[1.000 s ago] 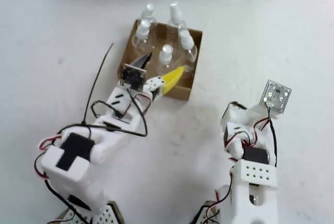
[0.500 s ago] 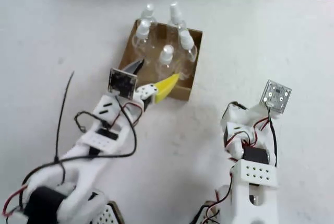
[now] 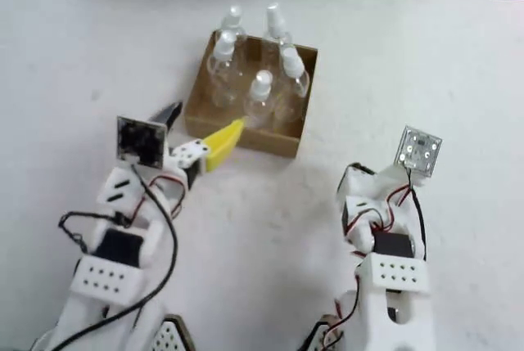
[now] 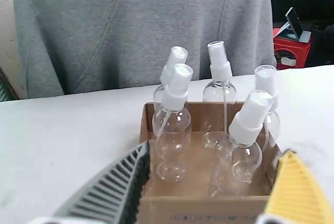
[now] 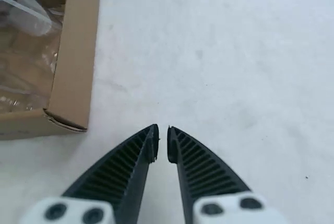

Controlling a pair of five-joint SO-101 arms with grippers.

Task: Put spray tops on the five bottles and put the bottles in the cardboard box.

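Observation:
The cardboard box (image 3: 246, 140) stands at the middle back of the table with several clear bottles (image 3: 260, 93) upright inside, each with a white spray top. My left gripper (image 3: 210, 115) hangs open just outside the box's near left corner, holding nothing. In the left wrist view its grey and yellow fingers (image 4: 117, 192) frame the box (image 4: 209, 208) and the bottles (image 4: 172, 130). My right gripper (image 5: 162, 130) is shut and empty, low over bare table to the right of the box (image 5: 73, 62).
The right arm (image 3: 385, 228) stands folded at the front right. A grey cloth (image 4: 141, 25) hangs behind the table's far edge. White tabletop lies open to the left and right of the box.
The left arm has drawn back out of the box toward the front left, its gripper open and empty. The right arm shifted slightly left.

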